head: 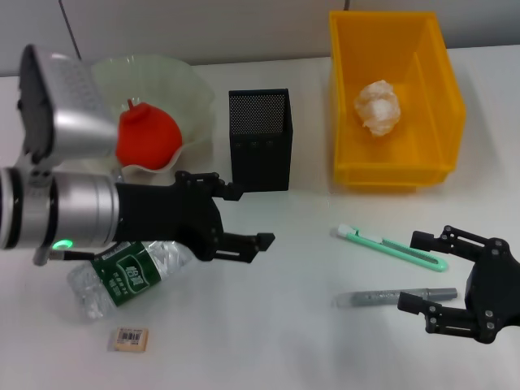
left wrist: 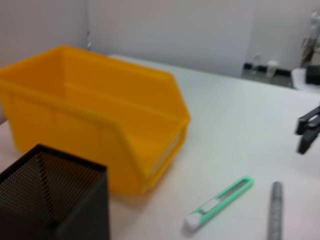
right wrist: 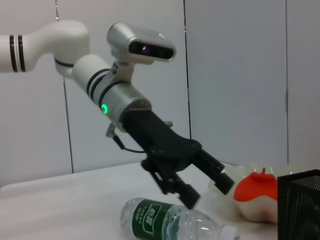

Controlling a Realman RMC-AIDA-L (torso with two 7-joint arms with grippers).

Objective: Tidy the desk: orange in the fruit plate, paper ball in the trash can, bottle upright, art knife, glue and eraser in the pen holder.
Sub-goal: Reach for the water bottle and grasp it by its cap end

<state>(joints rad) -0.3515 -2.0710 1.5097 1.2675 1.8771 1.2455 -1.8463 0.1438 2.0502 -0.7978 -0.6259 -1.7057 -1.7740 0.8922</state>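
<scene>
The orange (head: pixel 146 136) lies in the pale-green fruit plate (head: pixel 191 89). A paper ball (head: pixel 379 107) rests inside the yellow trash can (head: pixel 349 97). On its side at the front left lies the bottle (head: pixel 122 276), under my left arm. My left gripper (head: pixel 248 218) hovers open just past the bottle, in front of the black pen holder (head: pixel 260 138). The tan eraser (head: pixel 130 339) sits near the front edge. The green art knife (head: pixel 390 246) and grey glue stick (head: pixel 398 296) lie on the right. My right gripper (head: pixel 414 272) is open beside them.
The left wrist view shows the trash can (left wrist: pixel 100 115), pen holder (left wrist: pixel 50 195), art knife (left wrist: pixel 220 202) and glue stick (left wrist: pixel 275 210). In the right wrist view the left gripper (right wrist: pixel 209 194) hangs above the bottle (right wrist: pixel 170 222), near the orange (right wrist: pixel 257 187).
</scene>
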